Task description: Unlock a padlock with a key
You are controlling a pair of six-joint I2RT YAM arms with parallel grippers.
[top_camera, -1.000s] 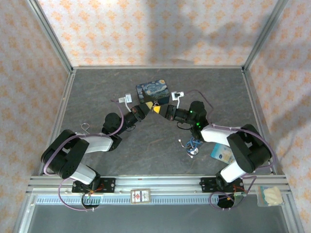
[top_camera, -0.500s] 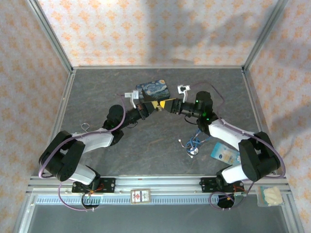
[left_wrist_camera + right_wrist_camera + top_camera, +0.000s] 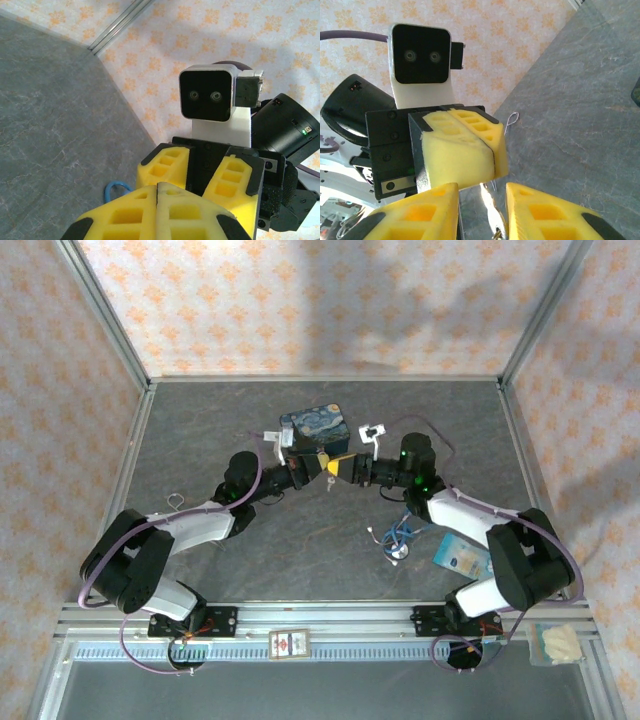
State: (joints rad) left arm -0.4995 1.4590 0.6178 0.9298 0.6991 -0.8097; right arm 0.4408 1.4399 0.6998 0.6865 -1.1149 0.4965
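Grippers meet nose to nose above the grey stone-patterned table [image 3: 200,430], just in front of the blue-and-yellow painted box [image 3: 315,427]. The left gripper [image 3: 309,469] reaches in from the left with its yellow foam fingers [image 3: 462,145] pressed flat together, no gap showing along the seam. The right gripper [image 3: 346,467] faces it from the right, its two fingers [image 3: 545,216] spread apart on either side of the left gripper's tips. In the right wrist view a small metal piece hangs in that gap just off the left fingertips, glinting silver above and brassy at its near end; it looks like the key [image 3: 497,232], though glare blurs it. From above, a tiny pale speck shows just below the point where the two grippers meet. Whether the key is pinched between the left fingers cannot be told. Nearer the right arm's base, well apart from the grippers, a blue coiled cord [image 3: 400,533] with a round metal disc [image 3: 398,553] lies on the table beside a blue card [image 3: 459,556]. A thin wire hook [image 3: 175,502] lies by the left arm.
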